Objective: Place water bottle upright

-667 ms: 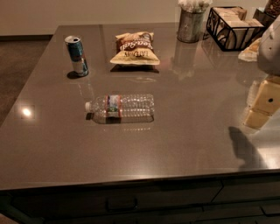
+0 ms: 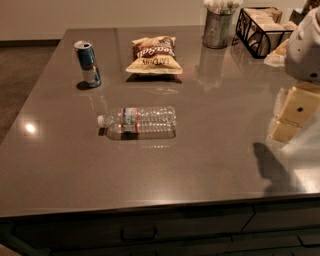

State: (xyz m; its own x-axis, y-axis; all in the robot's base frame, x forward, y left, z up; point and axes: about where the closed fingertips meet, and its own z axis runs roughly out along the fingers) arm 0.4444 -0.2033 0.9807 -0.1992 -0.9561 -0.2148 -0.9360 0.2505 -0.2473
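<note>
You are looking down through the single camera from high above the near edge of the surface (image 2: 210, 165), facing across it toward the far wall (image 2: 125, 15). It is sitting close enough that the surface is filling most of the frame, with the water bottle (image 2: 137, 120) lying left of centre. The end effector (image 2: 292, 117) is hanging at the right edge, partly cropped.

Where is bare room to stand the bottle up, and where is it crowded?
Bare: the strip between the water bottle and the counter's front edge, and between it and the gripper at right. Crowded: the back, with drink can, chip bag, metal cup, wire basket.
</note>
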